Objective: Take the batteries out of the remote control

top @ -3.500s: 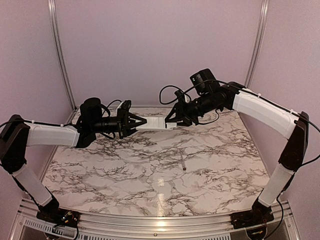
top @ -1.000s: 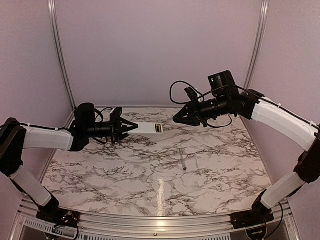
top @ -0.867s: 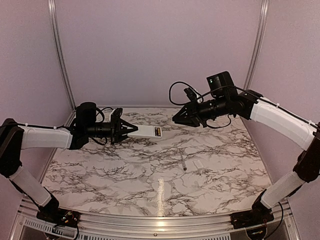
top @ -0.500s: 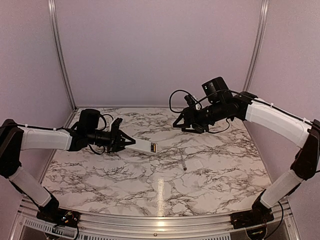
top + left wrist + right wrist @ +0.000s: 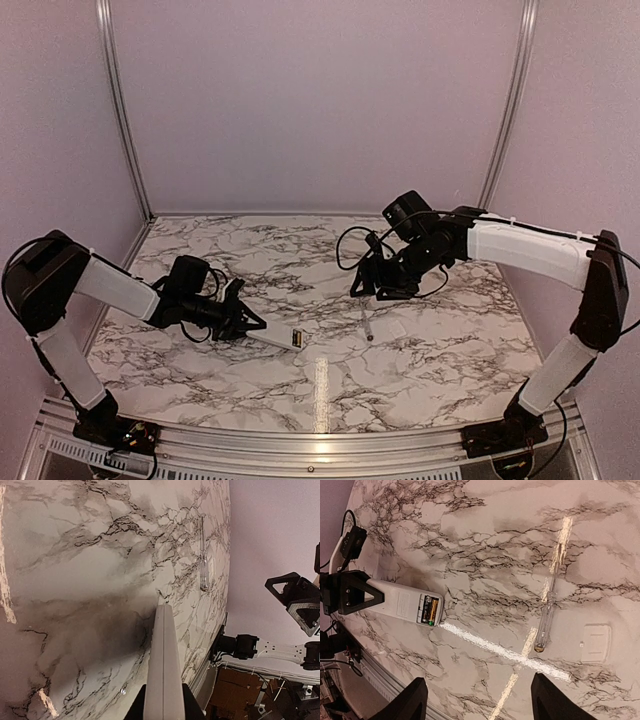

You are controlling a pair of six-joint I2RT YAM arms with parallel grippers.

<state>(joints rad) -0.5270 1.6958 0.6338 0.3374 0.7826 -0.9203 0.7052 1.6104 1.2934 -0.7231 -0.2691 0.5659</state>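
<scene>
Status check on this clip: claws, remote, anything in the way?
Left claw shut on remote control. Right claw open, empty. Batteries not yet out; cover plate off, beside slim clear tool. Nothing blocking them.

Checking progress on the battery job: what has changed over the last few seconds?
The left arm carried the remote control, shut in its jaws, from mid-air down and nearer, low over the table. The right arm let go of the remote, dropped the cover plate onto the table, and its jaws now stand open. The batteries stayed in the remote; the slim tool stayed put.
</scene>
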